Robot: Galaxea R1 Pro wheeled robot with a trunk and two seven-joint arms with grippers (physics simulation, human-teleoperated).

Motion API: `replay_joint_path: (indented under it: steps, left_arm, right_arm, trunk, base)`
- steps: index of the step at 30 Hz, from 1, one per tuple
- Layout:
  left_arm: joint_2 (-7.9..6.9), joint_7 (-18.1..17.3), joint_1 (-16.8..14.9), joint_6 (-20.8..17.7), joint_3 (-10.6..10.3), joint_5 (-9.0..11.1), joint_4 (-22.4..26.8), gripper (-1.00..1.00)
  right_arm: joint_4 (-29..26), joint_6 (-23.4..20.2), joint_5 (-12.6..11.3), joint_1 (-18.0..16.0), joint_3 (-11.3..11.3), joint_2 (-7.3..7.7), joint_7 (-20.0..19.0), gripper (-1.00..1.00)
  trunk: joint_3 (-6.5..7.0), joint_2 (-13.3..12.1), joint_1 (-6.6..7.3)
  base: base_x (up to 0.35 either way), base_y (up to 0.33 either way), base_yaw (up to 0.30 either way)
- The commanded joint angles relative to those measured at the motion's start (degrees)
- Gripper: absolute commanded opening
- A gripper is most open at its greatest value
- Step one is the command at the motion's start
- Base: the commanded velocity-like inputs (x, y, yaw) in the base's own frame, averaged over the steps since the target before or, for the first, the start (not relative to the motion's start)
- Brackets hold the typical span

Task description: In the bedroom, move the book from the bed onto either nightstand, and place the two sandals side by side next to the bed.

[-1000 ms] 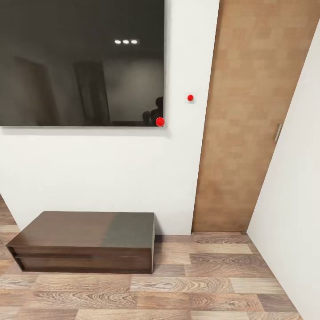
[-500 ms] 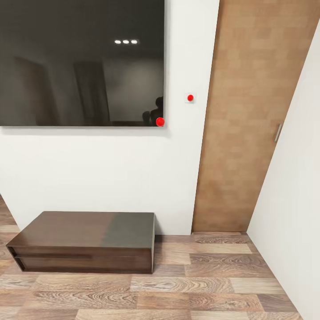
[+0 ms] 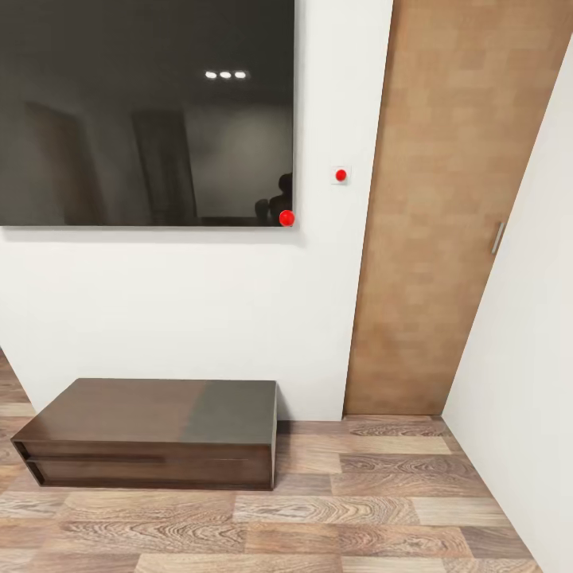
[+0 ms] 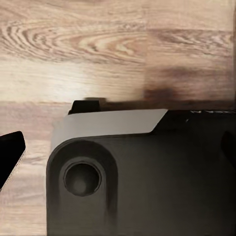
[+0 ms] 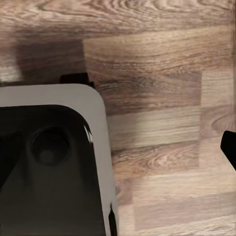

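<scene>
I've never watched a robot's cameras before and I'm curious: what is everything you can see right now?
Dark screen: one, black, glossy, on the white wall.
Red dots: two, one at the screen's lower corner, one on a small wall plate.
Low cabinet: one, dark brown with a grey panel, on the floor against the wall.
Door: one, light brown wood, right of the screen.
Floor: brown wood planks.
Robot's base: dark body with pale grey edge, over the floor in both wrist views.

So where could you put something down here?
The top of the long low cabinet against the white wall looks bare. The wood floor lies open in front of it and beside it, toward the brown door. The narrowest spot is the corner where the door meets the right-hand wall.
</scene>
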State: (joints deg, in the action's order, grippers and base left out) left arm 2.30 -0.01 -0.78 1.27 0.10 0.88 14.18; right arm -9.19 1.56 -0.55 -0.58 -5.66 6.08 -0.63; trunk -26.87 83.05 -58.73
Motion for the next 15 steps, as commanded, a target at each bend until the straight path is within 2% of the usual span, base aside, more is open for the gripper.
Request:
replay_joint_path:
  steps: [1,2,8,13,15]
  left_arm:
    - [0.00,0.04,-0.05,0.47,0.01,0.42,0.30,1.00]
    - [-0.01,0.05,-0.06,4.44,0.01,0.83,30.27,1.00]
    - [-0.07,0.13,-0.09,7.83,0.13,1.95,28.41,1.00]
    - [-0.06,0.14,-0.10,8.55,1.79,2.38,27.62,1.00]
    - [-0.04,0.08,-0.10,8.69,3.13,2.61,27.43,1.00]
  right_arm:
    - [-0.30,0.50,-0.06,-0.03,-0.68,0.02,-0.07,1.00]
    - [-19.03,1.08,-0.06,-0.03,-7.37,0.03,-0.07,1.00]
    - [-18.79,2.79,-0.12,-0.01,-8.26,0.02,-0.08,1.00]
    - [-18.71,3.15,-0.13,-0.03,-8.43,-0.01,-0.08,1.00]
    - [-18.69,3.21,-0.10,-0.03,-8.46,-0.04,-0.08,1.00]
  trunk:
    - [-0.06,0.03,0.00]
    - [-0.06,0.03,0.00]
    - [-0.06,0.03,0.00]
    - [-0.06,0.03,0.00]
    - [-0.06,0.03,0.00]
  base:
    - [0.000,0.000,0.000]
    - [0.000,0.000,0.000]
    - [0.000,0.000,0.000]
    - [0.000,0.000,0.000]
    - [0.000,0.000,0.000]
